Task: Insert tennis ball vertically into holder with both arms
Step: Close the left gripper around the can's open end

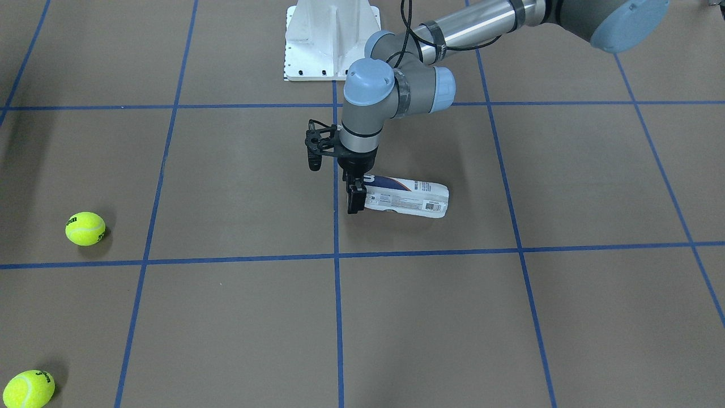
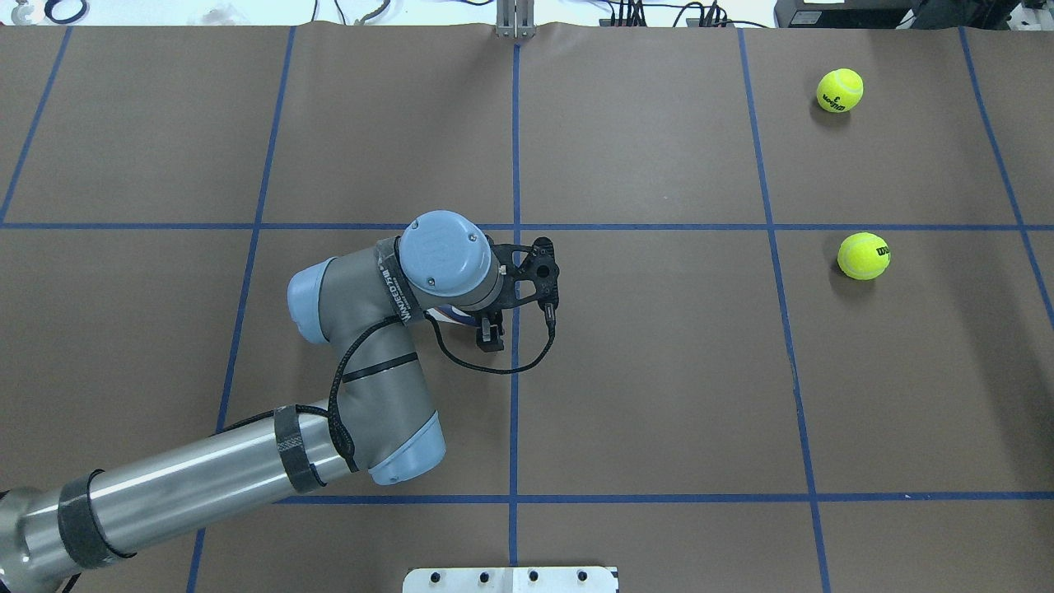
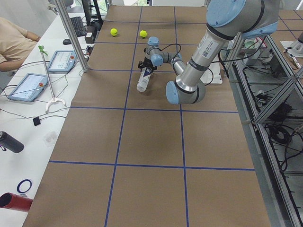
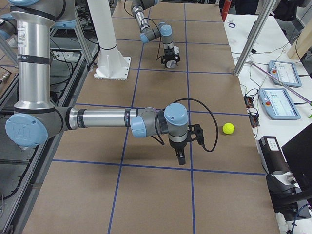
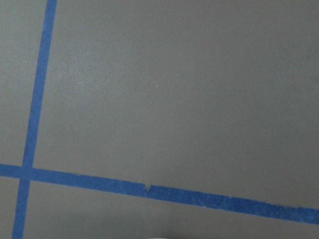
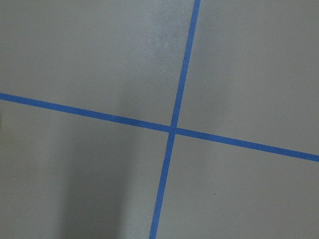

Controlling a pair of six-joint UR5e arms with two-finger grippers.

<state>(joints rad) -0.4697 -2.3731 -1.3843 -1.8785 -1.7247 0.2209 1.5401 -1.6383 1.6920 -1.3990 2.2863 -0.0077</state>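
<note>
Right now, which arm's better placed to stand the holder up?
Left. The left gripper is at one end of the holder, which lies on its side. The right gripper hangs over the table, far from it.

Bright, even overhead light leaves short, soft shadows beside each tennis ball point(image 1: 85, 228) and under the left arm point(image 2: 370, 354), whose silver tube glares mildly. Both wrist views look soft, perhaps slightly unfocused; the right one holds a dim shadow band.
</note>
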